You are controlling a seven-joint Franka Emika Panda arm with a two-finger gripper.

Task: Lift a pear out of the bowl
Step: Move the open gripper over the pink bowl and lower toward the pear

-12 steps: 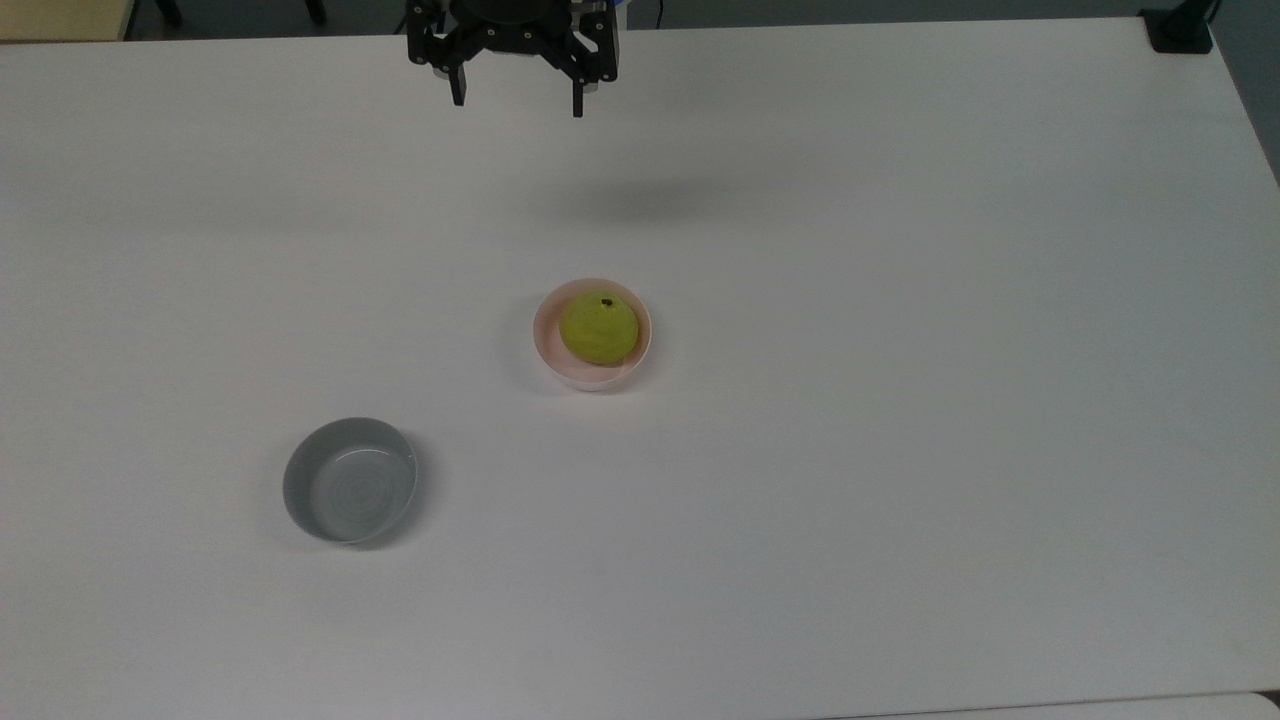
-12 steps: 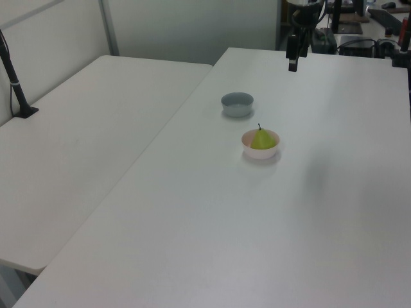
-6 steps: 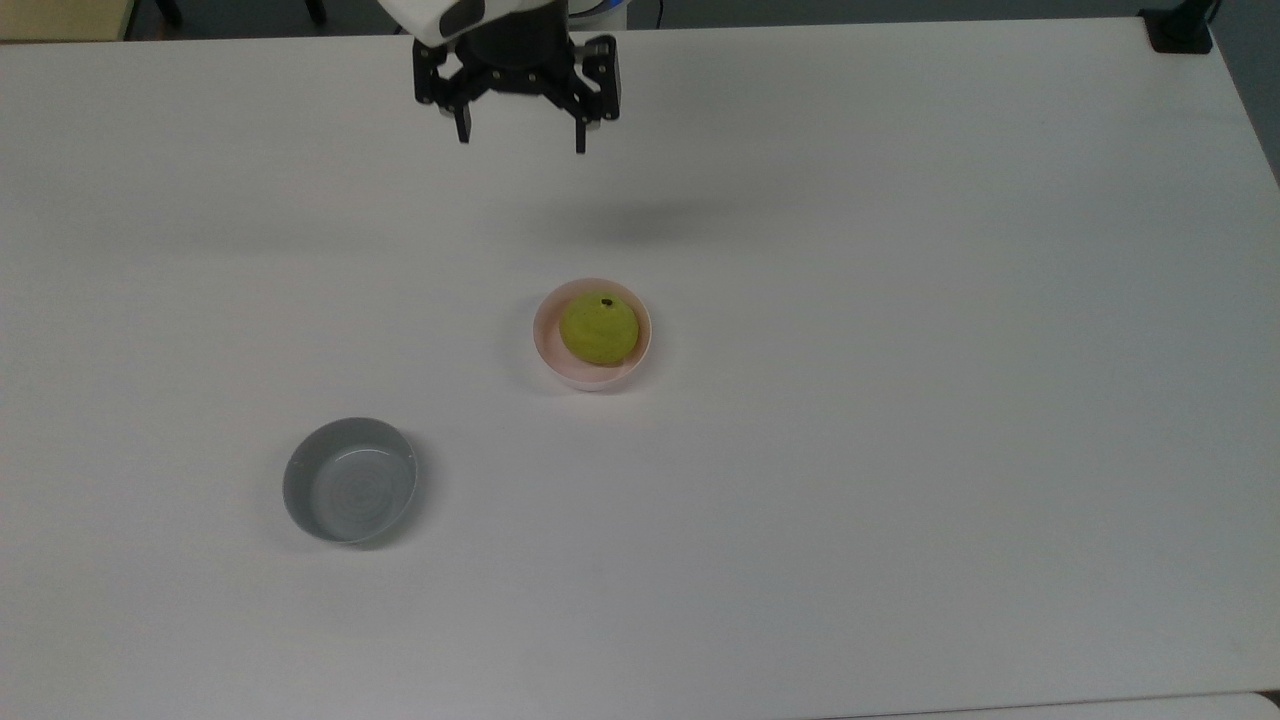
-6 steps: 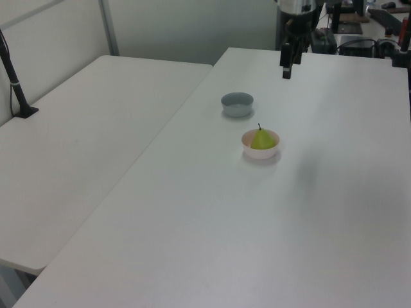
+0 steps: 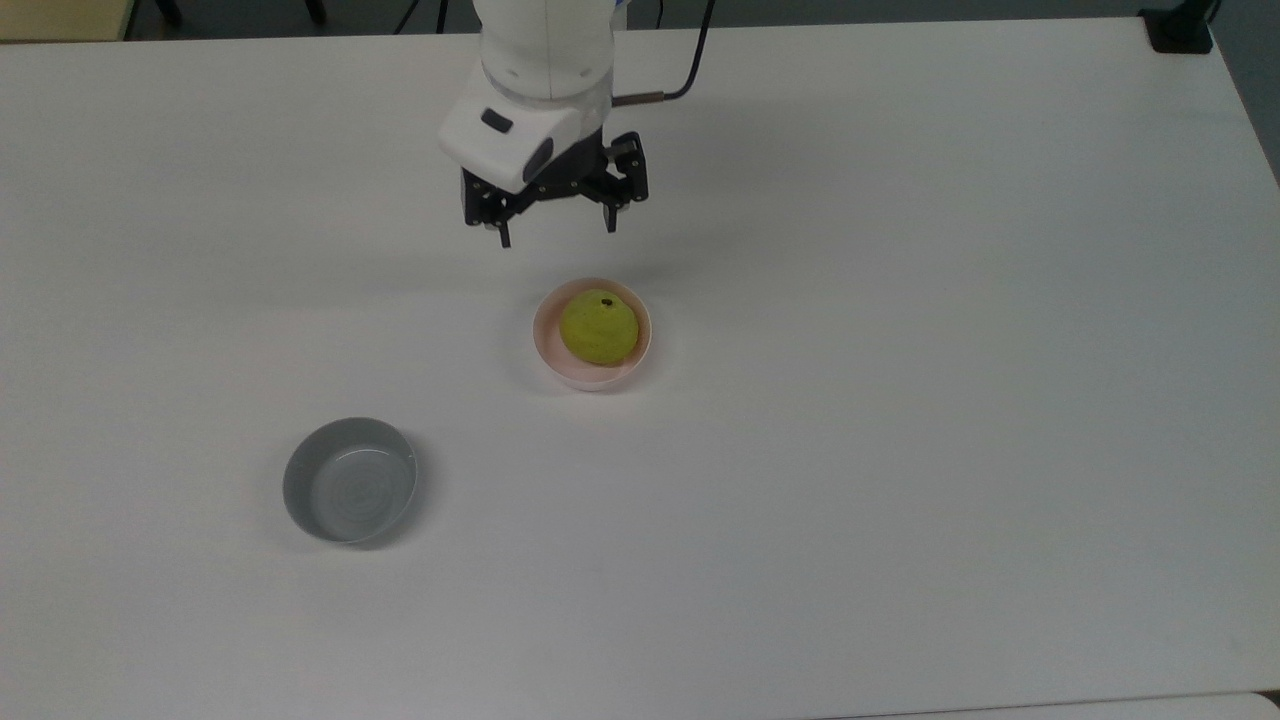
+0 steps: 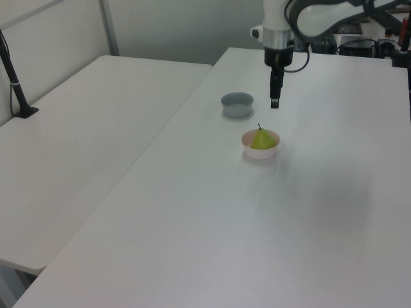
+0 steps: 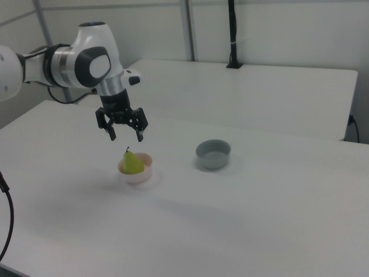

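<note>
A yellow-green pear [image 5: 598, 327] [image 6: 260, 139] [image 7: 132, 162] with a short dark stem stands upright in a small pale pink bowl [image 5: 548, 352] [image 6: 263, 153] [image 7: 138, 175] near the middle of the white table. My gripper [image 5: 558, 233] [image 6: 274, 102] [image 7: 125, 137] hangs open above the table, fingers pointing down. In the top view it is just above and slightly left of the bowl. In the right view its fingertips are a little higher than the pear's stem. Nothing is between the fingers.
An empty grey bowl [image 5: 349, 481] [image 6: 237, 104] [image 7: 213, 154] stands apart from the pink one, to the lower left in the top view. A second white table [image 6: 77, 128] adjoins this one. A black post [image 7: 233, 34] stands on that other table.
The gripper has travelled from the table's far edge toward the pink bowl and come lower, staying open. Pear and both bowls have not moved.
</note>
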